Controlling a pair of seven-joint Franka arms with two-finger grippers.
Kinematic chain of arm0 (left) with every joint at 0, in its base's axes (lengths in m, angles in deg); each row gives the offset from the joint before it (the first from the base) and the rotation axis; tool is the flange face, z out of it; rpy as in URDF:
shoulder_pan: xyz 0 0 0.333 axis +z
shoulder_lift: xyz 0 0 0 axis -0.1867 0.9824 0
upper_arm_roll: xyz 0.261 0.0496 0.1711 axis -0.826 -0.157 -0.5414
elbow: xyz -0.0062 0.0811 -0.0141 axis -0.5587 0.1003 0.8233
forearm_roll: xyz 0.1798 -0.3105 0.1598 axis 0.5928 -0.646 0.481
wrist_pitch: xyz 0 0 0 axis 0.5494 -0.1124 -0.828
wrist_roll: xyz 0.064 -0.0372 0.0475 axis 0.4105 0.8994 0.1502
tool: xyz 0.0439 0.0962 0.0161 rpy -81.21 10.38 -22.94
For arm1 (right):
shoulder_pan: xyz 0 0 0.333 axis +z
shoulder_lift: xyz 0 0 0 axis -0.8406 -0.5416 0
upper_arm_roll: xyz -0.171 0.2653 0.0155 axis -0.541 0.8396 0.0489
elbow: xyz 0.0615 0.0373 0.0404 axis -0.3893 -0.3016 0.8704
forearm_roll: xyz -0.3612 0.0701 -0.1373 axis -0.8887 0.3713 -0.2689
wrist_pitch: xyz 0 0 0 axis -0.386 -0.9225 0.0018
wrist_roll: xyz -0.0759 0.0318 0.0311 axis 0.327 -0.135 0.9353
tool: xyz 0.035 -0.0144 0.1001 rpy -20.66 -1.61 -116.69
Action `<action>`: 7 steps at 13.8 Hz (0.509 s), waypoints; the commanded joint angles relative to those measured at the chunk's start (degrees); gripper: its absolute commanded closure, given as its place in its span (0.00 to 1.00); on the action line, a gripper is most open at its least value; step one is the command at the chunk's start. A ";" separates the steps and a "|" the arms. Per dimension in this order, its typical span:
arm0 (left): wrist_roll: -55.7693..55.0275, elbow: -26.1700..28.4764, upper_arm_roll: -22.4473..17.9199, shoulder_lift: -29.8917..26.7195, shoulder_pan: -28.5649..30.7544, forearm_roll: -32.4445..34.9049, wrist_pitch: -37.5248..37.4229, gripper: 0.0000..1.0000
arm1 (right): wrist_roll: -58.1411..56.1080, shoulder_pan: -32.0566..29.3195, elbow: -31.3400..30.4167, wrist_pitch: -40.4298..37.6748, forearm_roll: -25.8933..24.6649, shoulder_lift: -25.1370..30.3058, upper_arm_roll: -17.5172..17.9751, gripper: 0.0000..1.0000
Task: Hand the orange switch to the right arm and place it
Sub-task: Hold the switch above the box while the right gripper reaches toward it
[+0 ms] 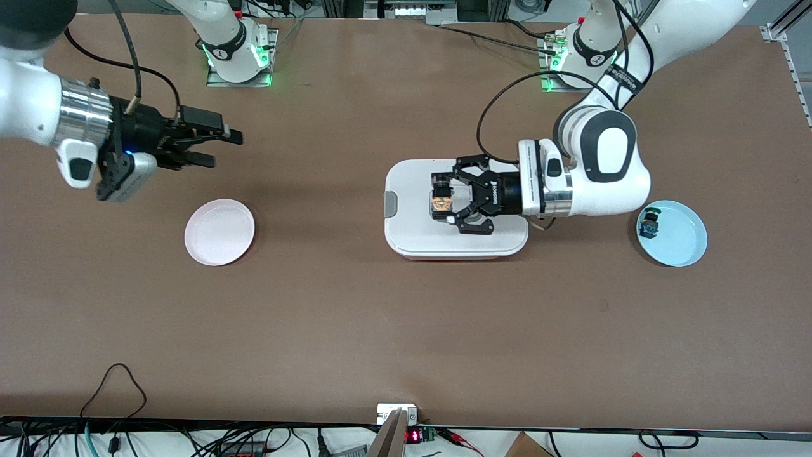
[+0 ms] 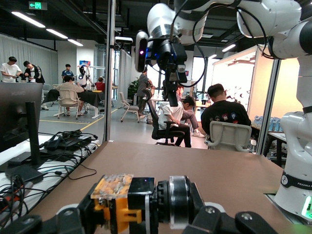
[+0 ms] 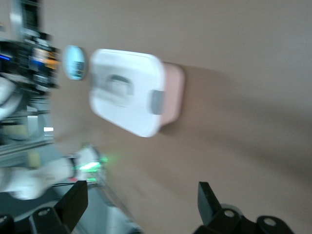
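The orange switch (image 1: pixel 441 202), a stubby black body with orange parts, hangs above the white lidded box (image 1: pixel 412 244) at the table's middle. My left gripper (image 1: pixel 446 204), a black linkage claw, is shut on it. In the left wrist view the switch (image 2: pixel 124 201) fills the space between the left gripper's (image 2: pixel 139 218) jaws. My right gripper (image 1: pixel 223 147) hovers open and empty over the table toward the right arm's end, above the table just farther from the front camera than the pink plate (image 1: pixel 219 232). In the right wrist view its fingers (image 3: pixel 74 199) stand wide apart.
A light blue plate (image 1: pixel 677 236) toward the left arm's end holds a small green-and-blue switch (image 1: pixel 649 223). The right wrist view shows the white box (image 3: pixel 127 91) and the blue plate (image 3: pixel 74 62) farther off. The left wrist view shows the right arm's gripper (image 2: pixel 171 85) in the air.
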 commanded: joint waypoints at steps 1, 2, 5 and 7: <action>2.73 0.60 0.28 -0.74 -1.43 -2.73 0.72 1.00 | -4.79 0.54 -0.79 1.38 11.41 -3.59 -0.29 0.00; 2.73 0.60 0.28 -0.74 -1.78 -3.17 0.72 1.00 | -9.43 0.80 -1.49 1.56 14.92 -4.91 -0.29 0.00; 2.81 0.51 0.37 -1.00 -3.27 -7.64 0.89 1.00 | -15.97 1.42 -7.89 5.07 28.10 -6.16 -0.29 0.00; 3.16 0.51 0.54 -1.27 -3.98 -8.71 2.72 1.00 | -21.49 3.00 -12.63 8.14 34.52 -6.16 -0.20 0.00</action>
